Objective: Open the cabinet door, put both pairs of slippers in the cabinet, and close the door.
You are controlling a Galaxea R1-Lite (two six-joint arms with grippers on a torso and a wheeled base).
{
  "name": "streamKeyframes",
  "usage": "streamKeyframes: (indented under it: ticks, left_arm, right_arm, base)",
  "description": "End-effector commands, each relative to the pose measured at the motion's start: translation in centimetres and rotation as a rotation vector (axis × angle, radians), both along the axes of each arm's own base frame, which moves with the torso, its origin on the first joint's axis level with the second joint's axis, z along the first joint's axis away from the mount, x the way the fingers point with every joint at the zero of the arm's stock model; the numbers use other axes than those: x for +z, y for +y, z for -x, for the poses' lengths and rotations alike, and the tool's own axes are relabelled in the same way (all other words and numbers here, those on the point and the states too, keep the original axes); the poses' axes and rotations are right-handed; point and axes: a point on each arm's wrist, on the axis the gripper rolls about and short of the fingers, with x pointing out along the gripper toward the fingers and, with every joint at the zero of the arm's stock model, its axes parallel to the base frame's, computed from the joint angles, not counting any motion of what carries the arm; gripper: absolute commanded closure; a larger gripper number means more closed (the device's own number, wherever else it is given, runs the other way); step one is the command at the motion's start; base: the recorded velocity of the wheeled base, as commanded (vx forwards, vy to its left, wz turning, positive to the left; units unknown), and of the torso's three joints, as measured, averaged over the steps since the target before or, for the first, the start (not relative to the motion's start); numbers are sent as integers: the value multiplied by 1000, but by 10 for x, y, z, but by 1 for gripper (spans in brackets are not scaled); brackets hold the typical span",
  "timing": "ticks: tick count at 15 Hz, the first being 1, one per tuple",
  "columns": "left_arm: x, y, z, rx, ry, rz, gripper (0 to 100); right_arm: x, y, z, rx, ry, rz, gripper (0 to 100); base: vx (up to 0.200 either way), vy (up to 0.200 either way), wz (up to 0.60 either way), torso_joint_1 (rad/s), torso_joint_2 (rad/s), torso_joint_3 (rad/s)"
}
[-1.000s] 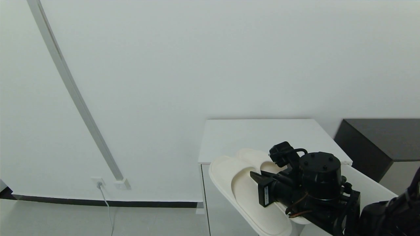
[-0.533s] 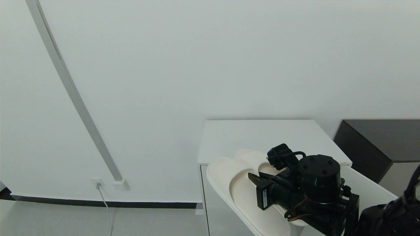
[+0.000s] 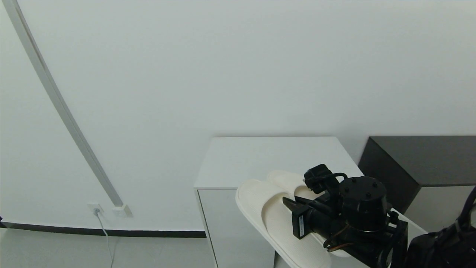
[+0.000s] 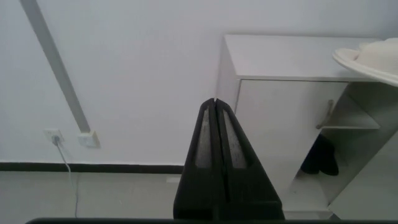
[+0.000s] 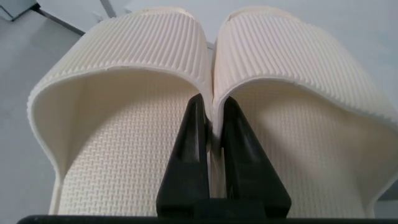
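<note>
Your right tool (image 5: 211,111) is clamped tight on the touching inner strap edges of the cream slippers (image 5: 124,93). It holds the pair side by side in the air, toes pointing away from you, in front of the white cabinet (image 3: 267,156). Your left tool (image 4: 215,112) has its fingers pressed together on nothing. Beyond, the cabinet stands open; something dark (image 4: 320,158) sits on its floor under a shelf.

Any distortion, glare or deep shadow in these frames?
Head view: wall conduit bows, so the lens distorts; no glare. Left wrist view: cabinet interior shaded, a dark shape low inside unreadable. Right wrist view: slippers evenly lit, soft shadow under the straps.
</note>
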Motion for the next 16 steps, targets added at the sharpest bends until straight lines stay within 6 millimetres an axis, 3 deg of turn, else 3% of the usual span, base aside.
streamKeyframes:
  ticks: [1,8,16]
  left_arm:
    - [0,0,0,0,1,1,100]
    - [0,0,0,1,1,0,100]
    - [0,0,0,1,1,1,100]
  right_arm:
    - [-1,0,1,1,3,3,100]
    - [-2,-1,1,0,7,8,100]
    - [-11,0,0,5,0,21,100]
  base:
    - [0,-200,0,2,2,12]
    - [0,-200,0,0,1,2]
    - [0,0,0,0,0,0]
